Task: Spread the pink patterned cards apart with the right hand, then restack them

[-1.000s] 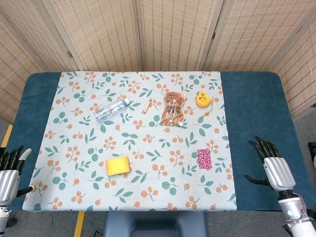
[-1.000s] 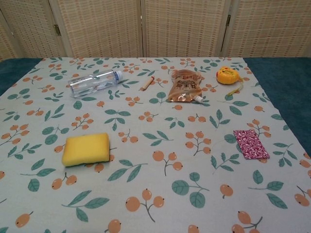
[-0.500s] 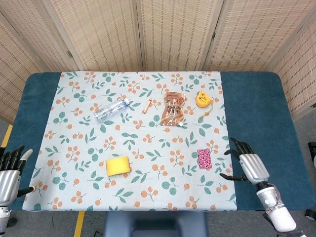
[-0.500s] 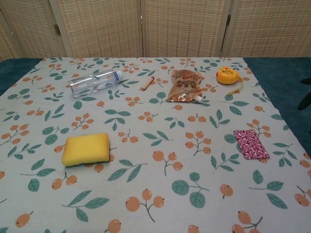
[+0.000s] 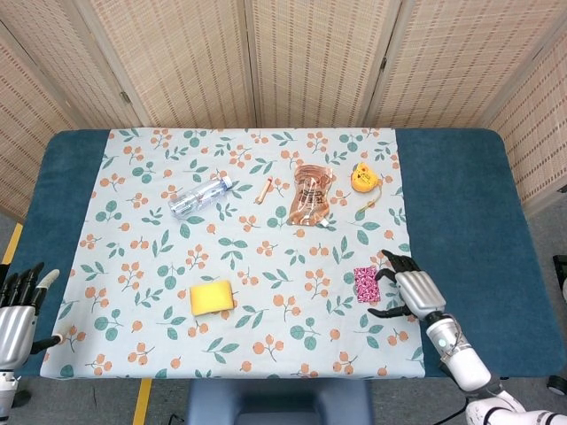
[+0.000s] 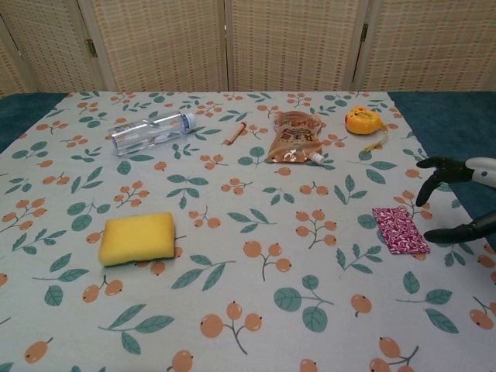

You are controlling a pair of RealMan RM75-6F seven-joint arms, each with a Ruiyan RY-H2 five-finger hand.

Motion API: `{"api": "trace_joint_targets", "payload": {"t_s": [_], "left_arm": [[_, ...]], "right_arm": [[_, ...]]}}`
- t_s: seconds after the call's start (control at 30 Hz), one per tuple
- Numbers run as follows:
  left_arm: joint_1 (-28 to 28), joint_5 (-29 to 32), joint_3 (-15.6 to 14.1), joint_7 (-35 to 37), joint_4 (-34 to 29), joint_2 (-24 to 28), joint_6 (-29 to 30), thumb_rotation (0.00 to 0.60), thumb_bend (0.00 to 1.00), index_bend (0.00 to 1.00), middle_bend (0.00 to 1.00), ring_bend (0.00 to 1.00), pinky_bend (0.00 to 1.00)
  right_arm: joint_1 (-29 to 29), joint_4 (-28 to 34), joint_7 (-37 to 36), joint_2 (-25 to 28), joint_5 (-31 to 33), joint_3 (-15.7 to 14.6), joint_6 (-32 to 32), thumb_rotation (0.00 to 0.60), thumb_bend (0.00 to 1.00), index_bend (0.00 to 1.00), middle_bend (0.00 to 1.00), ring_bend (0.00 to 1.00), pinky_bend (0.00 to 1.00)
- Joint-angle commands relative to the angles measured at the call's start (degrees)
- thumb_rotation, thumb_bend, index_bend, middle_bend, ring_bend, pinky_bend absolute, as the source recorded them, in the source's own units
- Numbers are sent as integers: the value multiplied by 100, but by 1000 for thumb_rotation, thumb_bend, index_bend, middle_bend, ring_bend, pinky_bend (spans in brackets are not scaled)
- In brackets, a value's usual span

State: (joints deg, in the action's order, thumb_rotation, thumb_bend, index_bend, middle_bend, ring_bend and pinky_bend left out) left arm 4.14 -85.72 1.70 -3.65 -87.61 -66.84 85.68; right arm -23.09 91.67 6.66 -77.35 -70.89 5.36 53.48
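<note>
Right hand [image 5: 415, 292]: held just right of the pink patterned cards [image 5: 366, 284], fingers [image 6: 431, 186] spread, nothing grasped.
Cards: stacked flat on tabletop [image 5: 461, 204].
Left hand [image 5: 16, 312]: fingers released.

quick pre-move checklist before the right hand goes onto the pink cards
1. Pink patterned cards in one flat stack on the tablecloth: ok.
2. Right hand empty, fingers apart: ok.
3. Right hand beside the cards, not touching: ok.
4. Space around the stack free; sponge and pouch lie well away: ok.
5. Left hand off the cloth at the table's near left edge: ok.
6. Number of cards in the stack: cannot tell.
</note>
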Motion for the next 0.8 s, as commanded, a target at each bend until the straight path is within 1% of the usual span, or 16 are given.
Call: {"api": "trace_joint_targets", "payload": {"t_s": [0.03,0.2,0.43,0.8], "left_arm": [[3,2,-2,15,19,-5,-6,600,272,152,16,43,0],[-8,-8,-7,61,52,-19,8,600,272,158,16,43,0],[-2,-1,-11,66,71,-37,-20,600,272,160,16,44,0],[-7,-7,-16,96,67,-29,-18,600,272,164,16,44,0]], "right_arm": [[-111,-163,143,-170,133,-4,-105,327,148,325,0,0,0],[-178,-367,220,-328,266,-15,-127,329,147,324,0,0,0],[-236,-554,297,-403,379,-54,-159,327,148,325,0,0,0],[-327,-885,342,-631,392,-126,-209,324,147,325,0,0,0]]}}
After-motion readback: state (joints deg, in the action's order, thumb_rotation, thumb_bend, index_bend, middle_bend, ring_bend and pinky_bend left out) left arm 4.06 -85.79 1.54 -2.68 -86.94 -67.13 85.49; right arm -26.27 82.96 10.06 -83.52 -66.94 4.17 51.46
